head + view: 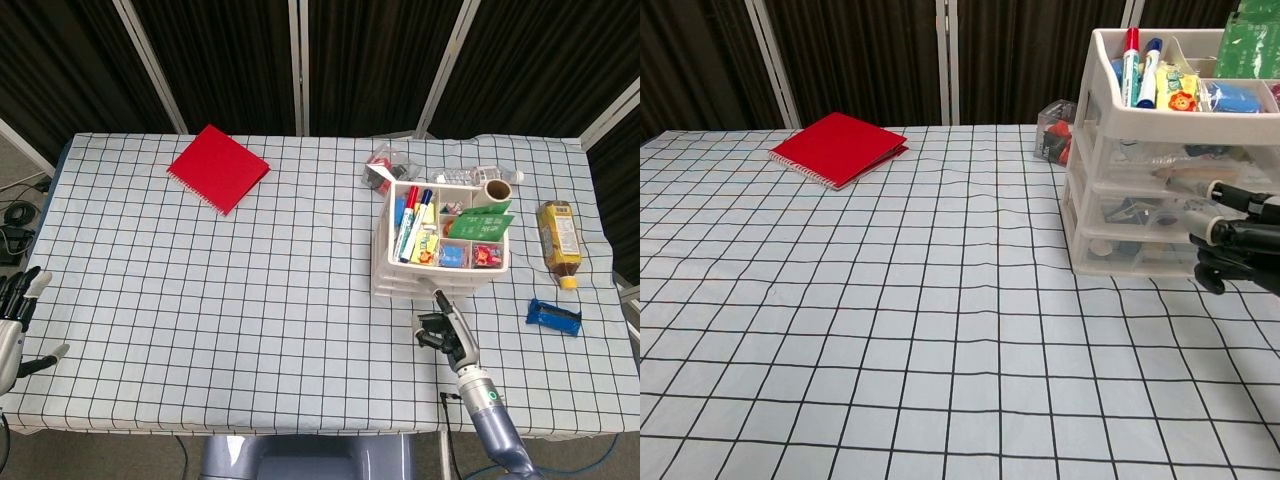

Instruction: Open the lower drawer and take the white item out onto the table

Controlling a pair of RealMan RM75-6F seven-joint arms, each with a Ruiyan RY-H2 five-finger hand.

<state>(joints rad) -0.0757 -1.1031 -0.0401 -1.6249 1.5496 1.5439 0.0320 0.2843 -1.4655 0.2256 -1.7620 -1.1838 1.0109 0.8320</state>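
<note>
The white three-drawer unit (392, 272) stands at the right of the table, with pens and small packs in its top tray. In the chest view its lower drawer (1140, 250) is closed; dim shapes show through the front, and I cannot make out the white item. My right hand (443, 327) hovers just in front of the unit. In the chest view the right hand (1230, 240) is level with the lower two drawers, one finger stretched toward them, the others bent, holding nothing. My left hand (14, 322) hangs off the table's near left corner with fingers spread, empty.
A red notebook (218, 167) lies at the far left. Behind the unit sit a small clear box (382, 168) and a lying plastic bottle (480, 176). To its right are a drink bottle (558, 238) and a blue packet (553, 316).
</note>
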